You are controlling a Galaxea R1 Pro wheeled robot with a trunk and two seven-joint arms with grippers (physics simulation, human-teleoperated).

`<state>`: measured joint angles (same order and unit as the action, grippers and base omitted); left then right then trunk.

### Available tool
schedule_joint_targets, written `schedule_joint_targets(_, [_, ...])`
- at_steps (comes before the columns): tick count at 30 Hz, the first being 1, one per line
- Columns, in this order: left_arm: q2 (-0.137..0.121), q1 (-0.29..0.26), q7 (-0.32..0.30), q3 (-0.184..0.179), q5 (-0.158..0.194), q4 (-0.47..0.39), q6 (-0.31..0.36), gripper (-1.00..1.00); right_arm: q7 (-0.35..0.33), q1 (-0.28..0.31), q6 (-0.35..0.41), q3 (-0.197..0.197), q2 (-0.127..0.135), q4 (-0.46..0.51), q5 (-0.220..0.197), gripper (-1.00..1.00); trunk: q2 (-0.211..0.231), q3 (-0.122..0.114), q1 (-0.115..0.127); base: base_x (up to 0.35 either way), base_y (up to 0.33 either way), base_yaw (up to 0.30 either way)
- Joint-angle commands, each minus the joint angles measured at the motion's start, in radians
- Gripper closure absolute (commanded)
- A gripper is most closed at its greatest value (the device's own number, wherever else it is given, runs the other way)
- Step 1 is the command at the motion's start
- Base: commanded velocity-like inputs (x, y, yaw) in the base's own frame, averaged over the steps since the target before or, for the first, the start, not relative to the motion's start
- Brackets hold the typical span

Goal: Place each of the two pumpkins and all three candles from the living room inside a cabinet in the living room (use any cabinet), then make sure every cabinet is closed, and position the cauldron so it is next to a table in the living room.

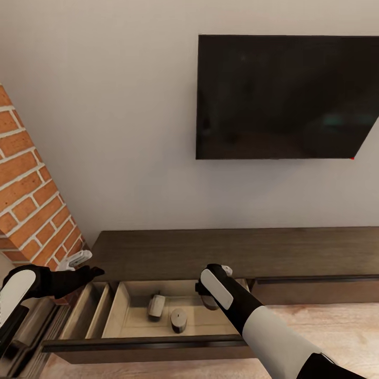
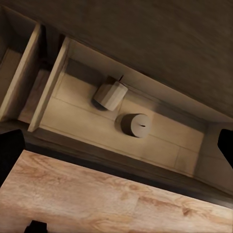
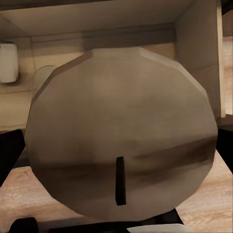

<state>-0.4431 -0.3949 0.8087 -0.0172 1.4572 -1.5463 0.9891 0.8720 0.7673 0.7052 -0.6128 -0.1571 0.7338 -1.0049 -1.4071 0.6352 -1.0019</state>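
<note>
Wall (image 1: 131,131): plain pale grey, behind everything.
TV (image 1: 284,97): dark screen mounted on the wall, above the cabinet.
Fireplace (image 1: 31,195): red brick, slanting along the left of the head view, next to the cabinet's left end.
Cabinet (image 1: 237,250): long, low, dark brown, against the wall; flat bare top; right front shut.
Drawer (image 1: 142,345): pulled out of the cabinet's left part, light wood inside, a narrow divided bay at its left side.
Floor (image 1: 337,326): light wood planks in front of the cabinet.
Right arm (image 1: 252,316): reaches over the drawer's right part.
Left arm (image 1: 31,287): held over the cabinet's left end, by the brick.
Right pincer (image 1: 215,297): over the drawer's right part, closed on a candle (image 3: 121,136) whose wick end faces the wrist camera.
Left pincer (image 1: 79,259): black fingers at the cabinet's left corner; width cannot be told.
Candles in drawer: one lying on its side (image 1: 156,305), one upright (image 1: 178,319) just beside it, both on the drawer floor.
</note>
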Motion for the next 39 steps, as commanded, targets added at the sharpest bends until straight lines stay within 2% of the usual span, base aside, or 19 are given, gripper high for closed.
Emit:
schedule_joint_targets(1, [-0.001,-0.001,0.01,-0.003,0.009,-0.001,0.0,-1.0,0.007,0.001,0.003,-0.003,0.001,0.001,-0.01,1.0,-0.008,0.004,-0.004,0.0,0.0,0.0])
schedule_joint_targets(4, [0.0,-0.001,0.01,-0.007,0.009,-0.001,-0.001,-1.0,-0.002,0.001,0.003,0.003,0.001,0.002,-0.032,1.0,-0.029,0.014,-0.015,0.0,0.0,0.0])
schedule_joint_targets(8, [0.0,-0.001,0.01,-0.006,0.009,0.001,-0.001,-1.0,-0.008,0.001,0.003,0.007,0.001,0.002,-0.041,1.0,-0.057,0.026,-0.031,0.0,0.0,0.0])
schedule_joint_targets(18, [0.001,-0.001,0.01,-0.008,0.009,0.001,-0.001,-1.0,-0.011,0.001,0.046,0.008,0.001,0.004,-0.041,1.0,-0.127,0.057,-0.069,0.0,0.0,0.0])
schedule_joint_targets(31, [0.002,-0.001,0.01,-0.01,0.011,0.002,-0.001,-1.0,-0.011,0.001,0.05,0.008,0.001,0.006,-0.04,1.0,-0.218,0.098,-0.119,0.0,0.0,0.0])
schedule_joint_targets(37, [0.005,-0.001,0.01,-0.035,0.01,0.001,-0.002,-1.0,-0.012,0.001,0.05,0.008,0.0,0.007,-0.04,1.0,-0.26,0.117,-0.142,0.0,0.0,0.0])
schedule_joint_targets(39, [0.015,-0.001,0.01,-0.041,0.009,0.0,-0.003,-1.0,-0.012,0.001,0.05,0.008,0.0,0.007,-0.04,1.0,-0.274,0.123,-0.15,0.0,0.0,0.0])
